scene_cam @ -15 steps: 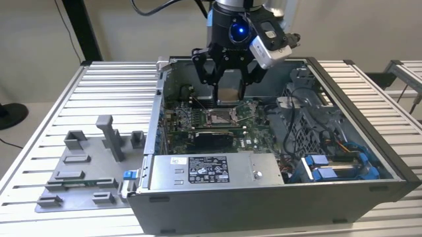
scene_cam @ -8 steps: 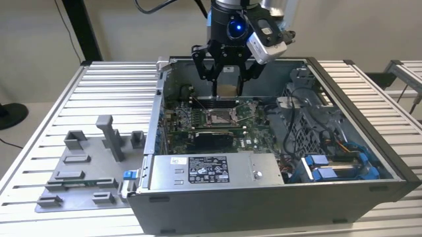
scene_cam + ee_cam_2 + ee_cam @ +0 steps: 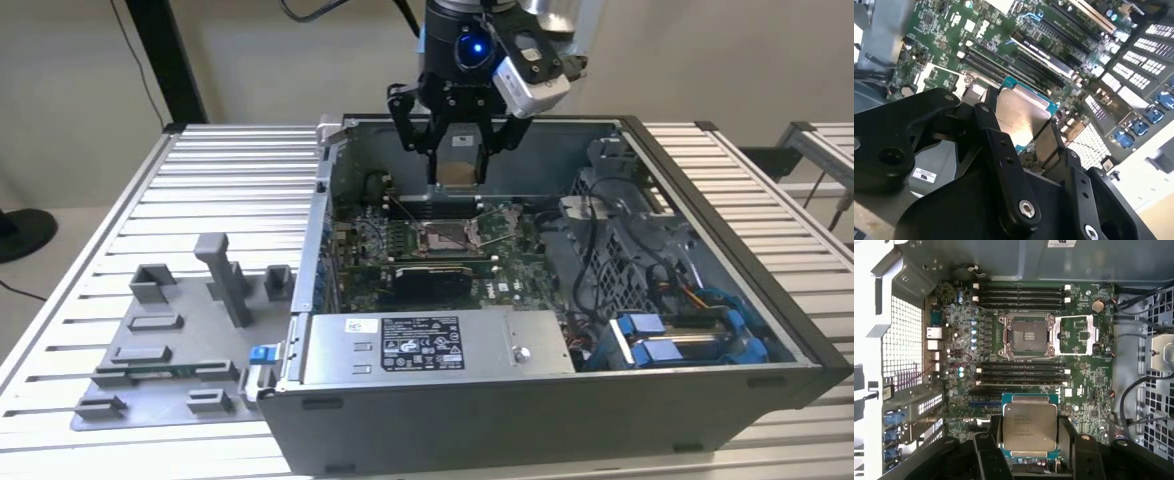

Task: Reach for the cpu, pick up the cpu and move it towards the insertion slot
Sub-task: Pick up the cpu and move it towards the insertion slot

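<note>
Gripping the cpu [image 3: 1030, 426] by two opposite edges, the gripper [image 3: 457, 150] held it over the open computer case [image 3: 747, 300], short of the insertion slot [image 3: 1028, 335]; judged light, stiff, fragile underneath, best edge-held; slatted table [image 3: 227, 170], pale wall behind.

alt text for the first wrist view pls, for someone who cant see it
The claw holds the cpu above a green circuit board inside the computer case. Further along the board the insertion slot sits open, its metal frame flipped aside, between rows of dark memory slots.
</note>
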### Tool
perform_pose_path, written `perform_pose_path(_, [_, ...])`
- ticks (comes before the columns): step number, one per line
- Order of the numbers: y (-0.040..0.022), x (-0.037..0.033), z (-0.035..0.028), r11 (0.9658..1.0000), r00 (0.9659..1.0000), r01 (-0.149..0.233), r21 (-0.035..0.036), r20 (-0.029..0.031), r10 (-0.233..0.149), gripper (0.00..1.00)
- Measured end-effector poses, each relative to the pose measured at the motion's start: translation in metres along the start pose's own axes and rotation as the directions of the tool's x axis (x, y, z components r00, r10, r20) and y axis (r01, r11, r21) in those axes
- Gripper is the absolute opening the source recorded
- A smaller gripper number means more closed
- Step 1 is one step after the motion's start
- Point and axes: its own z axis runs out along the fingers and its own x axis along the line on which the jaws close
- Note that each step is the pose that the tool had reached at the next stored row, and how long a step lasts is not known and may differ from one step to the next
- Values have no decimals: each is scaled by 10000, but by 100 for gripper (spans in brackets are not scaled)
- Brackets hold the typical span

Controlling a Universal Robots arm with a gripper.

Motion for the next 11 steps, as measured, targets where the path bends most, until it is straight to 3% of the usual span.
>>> perform_pose_path(11, [186, -9, 36, 9999, 10000, 45, -118, -2, -45, 0])
